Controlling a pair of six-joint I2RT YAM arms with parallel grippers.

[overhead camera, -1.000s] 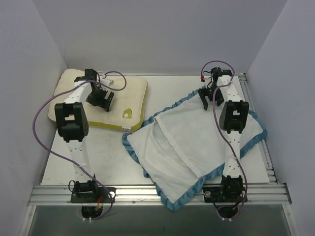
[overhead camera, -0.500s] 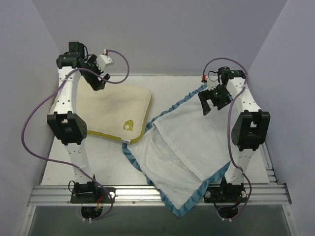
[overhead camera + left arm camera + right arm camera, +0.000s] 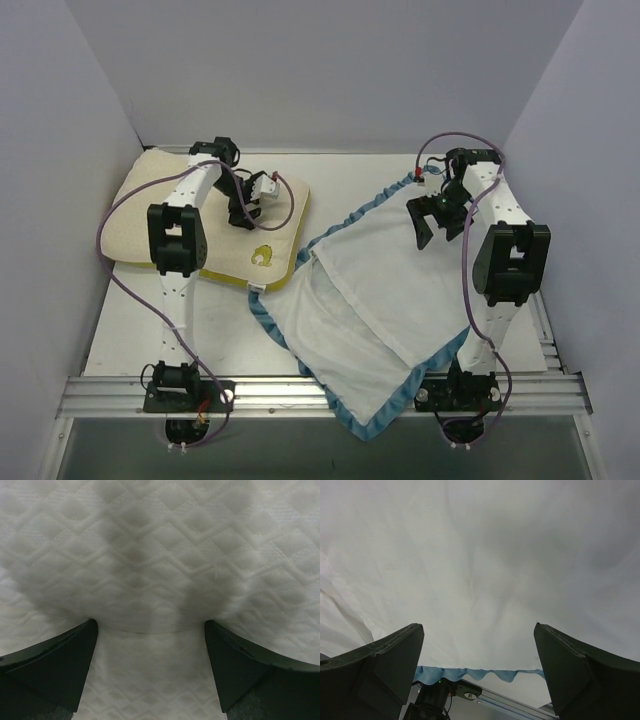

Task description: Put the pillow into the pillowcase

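1. Presently, pillow point(image 3: 130, 205) lies flat at the table's point(image 3: 210, 320) far left, logo up.
2. Pillowcase point(image 3: 380, 290) spreads to its right, white side up, teal trim showing; one corner just beside the pillow's near edge.
3. Left gripper point(image 3: 245, 212) low over the pillow's right part; jaws spread wide, empty.
4. Right gripper point(image 3: 435, 228) above the pillowcase's far part; jaws wide apart, holding nothing.

A pale bench point(image 3: 215, 320) seen from above, with grey walls on three sides. A cream pillow point(image 3: 135, 205) lies flat at its far left, its small yellow logo point(image 3: 262, 257) towards the middle. A pillowcase point(image 3: 370, 290) is spread white side up from the centre to the right, loosely creased, with teal trim point(image 3: 262, 312) round its edges. Its left edge lies just beside the pillow's near corner. Its nearest corner overhangs the metal rail point(image 3: 290, 385) at the front.
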